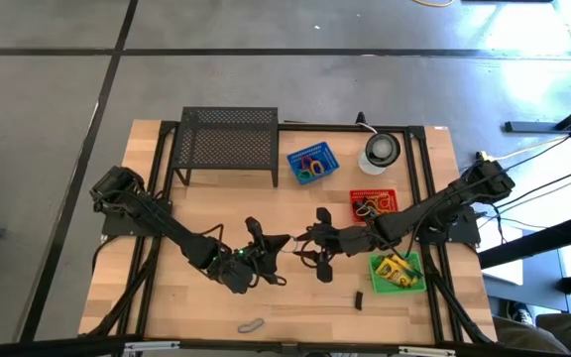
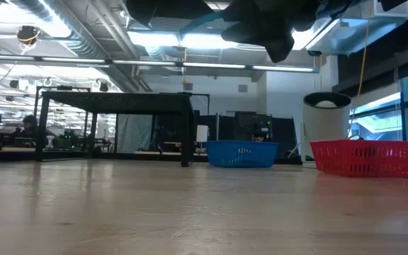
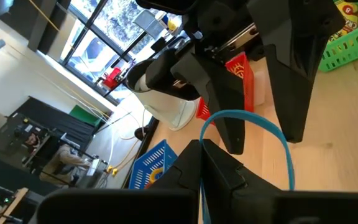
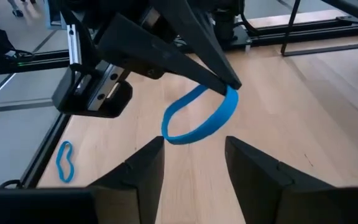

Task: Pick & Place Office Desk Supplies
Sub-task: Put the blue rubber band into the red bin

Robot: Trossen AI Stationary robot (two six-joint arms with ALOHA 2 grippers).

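Green bin (image 1: 407,282) holds yellow crayon boxes (image 1: 395,270).

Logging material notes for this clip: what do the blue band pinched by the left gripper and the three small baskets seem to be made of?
The blue rubber band, held in the shut left gripper, looks like matte rubber: a thin flat loop sagging out of round. The blue basket, red basket and green basket look like moulded plastic, with saturated colour and slotted walls. The tabletop shows pale wood grain, possibly laminate.
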